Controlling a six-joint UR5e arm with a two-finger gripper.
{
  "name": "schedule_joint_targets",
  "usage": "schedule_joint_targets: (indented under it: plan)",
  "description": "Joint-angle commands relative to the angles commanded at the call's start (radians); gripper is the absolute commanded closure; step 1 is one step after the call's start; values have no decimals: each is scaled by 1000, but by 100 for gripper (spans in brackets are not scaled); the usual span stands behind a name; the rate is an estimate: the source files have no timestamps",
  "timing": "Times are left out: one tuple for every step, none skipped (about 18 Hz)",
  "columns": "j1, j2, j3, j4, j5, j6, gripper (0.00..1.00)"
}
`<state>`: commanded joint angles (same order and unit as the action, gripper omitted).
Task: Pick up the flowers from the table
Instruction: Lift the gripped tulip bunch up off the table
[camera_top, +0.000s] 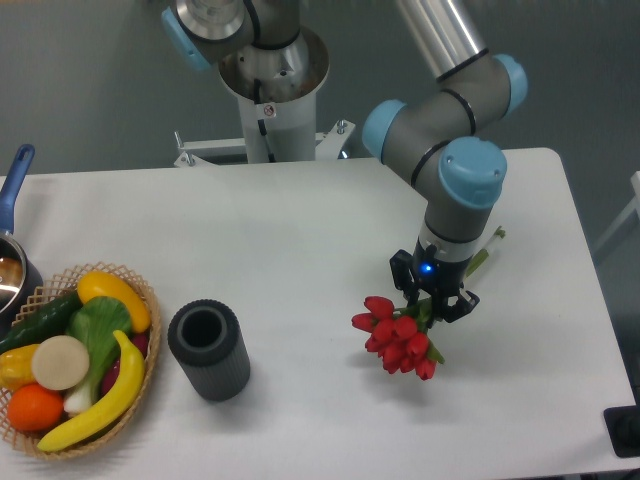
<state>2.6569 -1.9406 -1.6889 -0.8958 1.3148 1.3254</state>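
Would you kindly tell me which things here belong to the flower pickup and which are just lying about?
Part of the job:
- flowers, red tulips
- gripper, closed on their stems
- table

Just lying about:
- wicker basket of fruit and vegetables
- dark ribbed cup
- pot with a blue handle at the left edge
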Motion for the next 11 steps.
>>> schedule_joint_targets:
  plan:
    - [-2,17,-6,-3,-15,-12,56]
    - [-5,41,-15,-5,-35,-29,56]
    - [-6,61,-26,-5,-61,-44,56]
    - [-6,80,-28,-6,-95,-60,56]
    - [-8,97,-31,-6,-136,-81,56]
    - [-8,117,-34,-6,-179,-107,56]
    - [-9,135,-34,-6,-222,-132,56]
    - [-9,150,-34,-6,-259,-152,56]
    - [-6,166,-34,-6,-285,-169,56]
    - [-5,178,-34,-6,-307,-182,56]
    - [-3,189,-34,-6,-333,-199,56]
